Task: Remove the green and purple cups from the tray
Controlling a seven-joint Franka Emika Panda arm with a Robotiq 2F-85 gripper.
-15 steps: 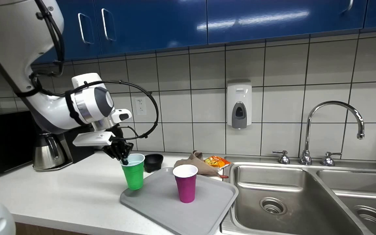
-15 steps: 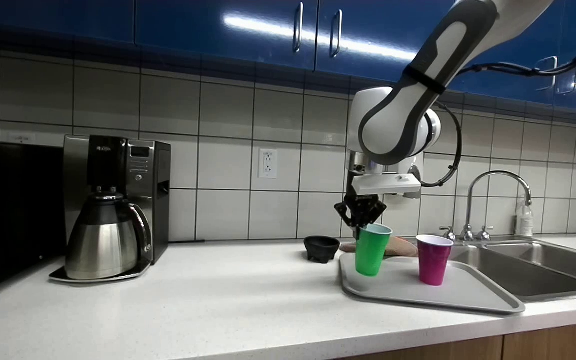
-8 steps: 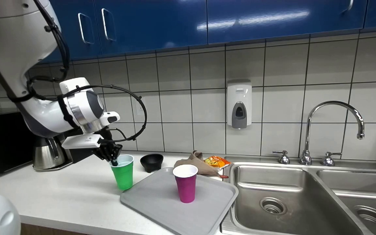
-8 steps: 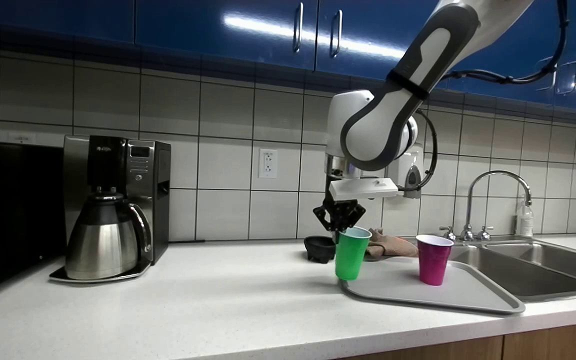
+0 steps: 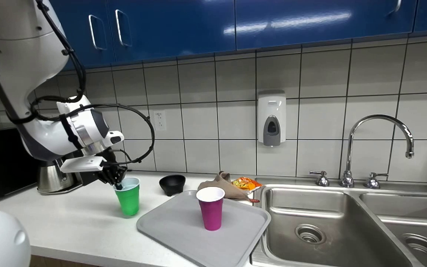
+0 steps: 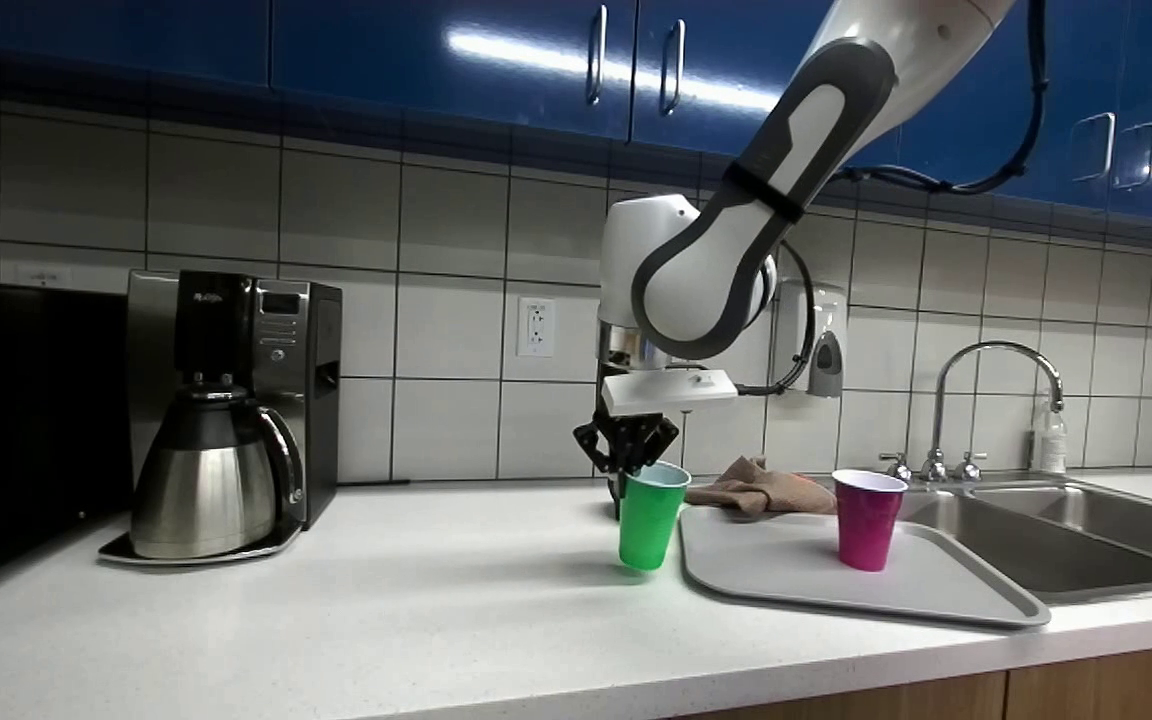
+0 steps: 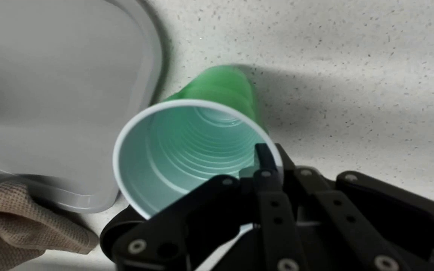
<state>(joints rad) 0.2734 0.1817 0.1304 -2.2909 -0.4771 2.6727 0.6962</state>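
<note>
The green cup (image 5: 129,202) is off the tray and low over the counter to its side, slightly tilted; it also shows in both exterior views (image 6: 650,525) and the wrist view (image 7: 220,84). My gripper (image 5: 118,185) is shut on the cup's wall at the rim, one finger inside and one outside, as the wrist view (image 7: 273,154) shows. The purple cup (image 5: 212,215) stands upright on the grey tray (image 5: 184,230) in both exterior views (image 6: 867,525); it is out of the wrist view. The tray's edge shows beside the green cup in the wrist view (image 7: 62,75).
A black bowl (image 5: 172,184) stands behind the tray's corner, near the wall. A brown cloth (image 5: 222,183) and an orange packet (image 5: 246,183) lie behind the tray. The sink (image 5: 310,207) adjoins the tray. A coffee maker (image 6: 226,440) stands farther along the counter.
My gripper has carried the green cup sideways from above the tray's corner, past its edge, to over the white counter, and slightly lower. The purple cup and tray have not moved.
</note>
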